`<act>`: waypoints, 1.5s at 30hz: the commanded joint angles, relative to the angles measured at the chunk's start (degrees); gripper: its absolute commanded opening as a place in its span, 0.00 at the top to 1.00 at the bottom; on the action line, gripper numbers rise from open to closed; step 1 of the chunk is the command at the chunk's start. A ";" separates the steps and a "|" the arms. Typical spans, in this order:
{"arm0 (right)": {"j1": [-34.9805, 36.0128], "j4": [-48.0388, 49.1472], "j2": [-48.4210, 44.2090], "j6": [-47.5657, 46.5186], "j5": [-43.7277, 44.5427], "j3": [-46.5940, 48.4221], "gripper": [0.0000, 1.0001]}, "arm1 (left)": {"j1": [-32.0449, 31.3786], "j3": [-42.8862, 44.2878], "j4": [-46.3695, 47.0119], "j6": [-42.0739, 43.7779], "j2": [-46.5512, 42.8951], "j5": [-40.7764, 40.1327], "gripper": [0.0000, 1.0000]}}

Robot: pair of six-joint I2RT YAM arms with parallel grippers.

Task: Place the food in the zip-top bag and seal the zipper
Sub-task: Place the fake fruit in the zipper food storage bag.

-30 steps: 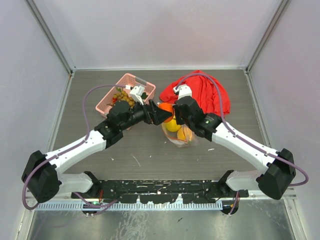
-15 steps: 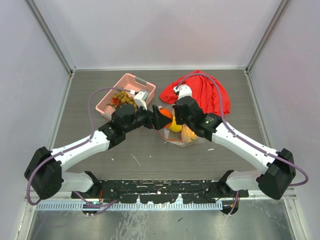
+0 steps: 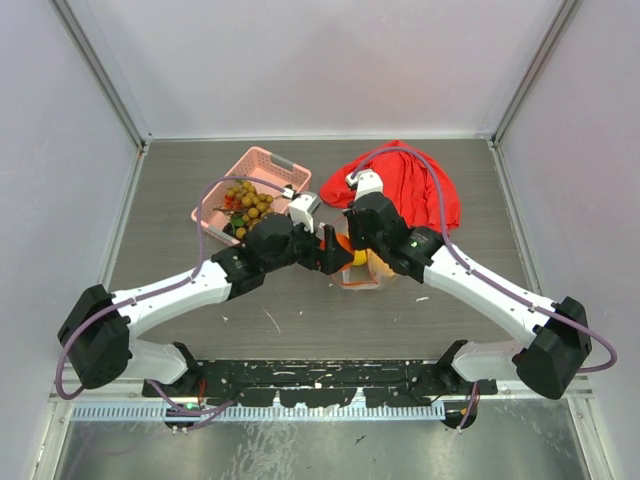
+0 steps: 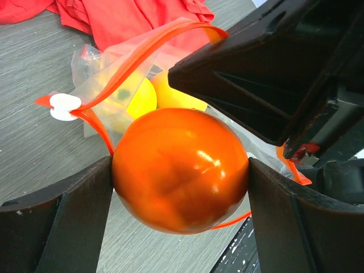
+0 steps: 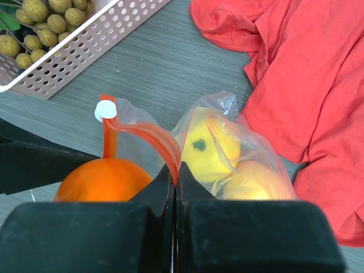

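Left fingers point(image 4: 57, 222) spread wide, clamping orange point(image 4: 181, 170). Over last second they lowered it at mouth of zip-top bag point(image 5: 253, 156), mid-surface. Right fingers point(image 5: 151, 199) pinched tight on zipper point(image 5: 145, 133), holding mouth up. Two yellow fruits point(image 5: 209, 145) already inside. Orange looks ready to go in. Berries point(image 3: 245, 205) wait in far-left basket. Sealing not begun.

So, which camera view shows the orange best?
The left wrist view. There the orange fills the middle of the picture, held between the fingers of the left gripper. The right wrist view shows only its top, low beside the right gripper. In the top view the grippers hide most of it.
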 commanded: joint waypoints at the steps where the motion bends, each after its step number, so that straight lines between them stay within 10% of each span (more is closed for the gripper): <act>1: 0.29 4.51 -1.54 1.49 -1.03 0.40 0.98 | -2.62 1.96 3.06 1.73 -2.55 -3.18 0.24; 20: 0.34 3.13 -1.06 1.83 -5.97 2.68 0.96 | -6.14 -5.45 17.52 24.25 -7.52 -9.37 0.18; 32: 0.29 3.41 -1.93 1.65 -6.02 2.24 0.93 | -6.19 -3.94 13.41 23.02 -4.42 -10.06 0.00; 45: 0.29 3.77 -1.98 1.65 -5.86 2.03 0.92 | -6.14 -2.01 6.55 20.64 -7.30 -7.71 0.02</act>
